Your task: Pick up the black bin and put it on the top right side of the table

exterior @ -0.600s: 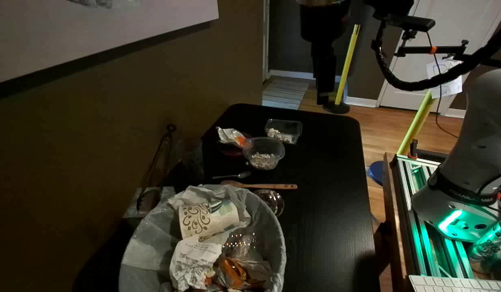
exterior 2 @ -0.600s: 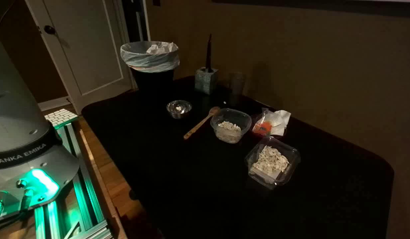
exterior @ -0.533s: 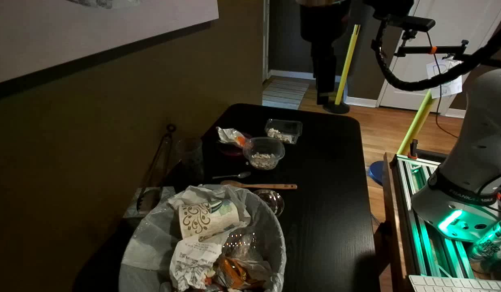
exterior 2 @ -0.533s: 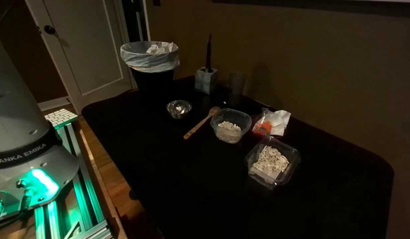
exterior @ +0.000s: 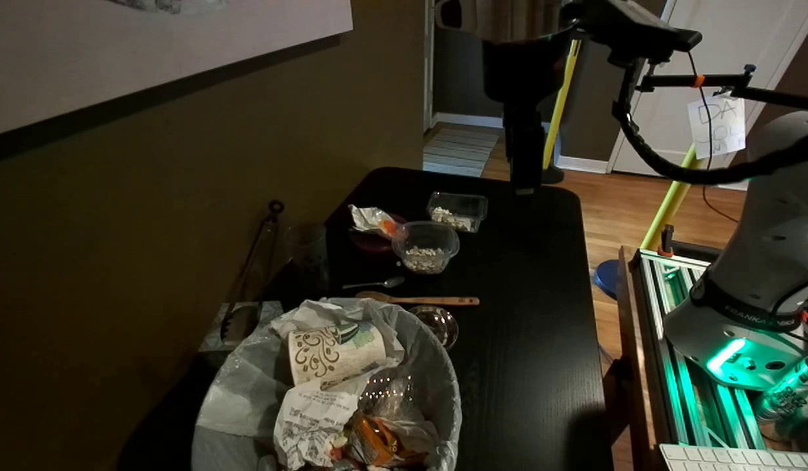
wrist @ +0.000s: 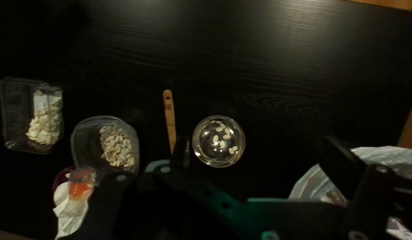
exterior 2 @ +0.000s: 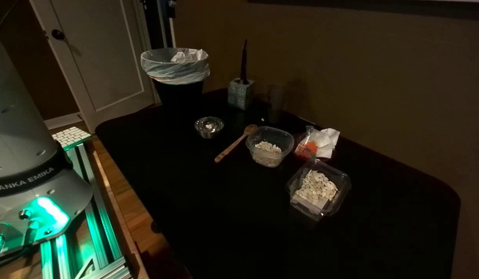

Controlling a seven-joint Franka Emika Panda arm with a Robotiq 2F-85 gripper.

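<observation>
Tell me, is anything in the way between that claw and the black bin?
Nothing visible stands between the open gripper and the black bin; the small bowl nearby sits low on the table.

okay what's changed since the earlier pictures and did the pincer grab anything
The pincer has moved lower in an exterior view; in the wrist view it stands open, holding nothing. The black bin and wooden spoon stayed where they were.
</observation>
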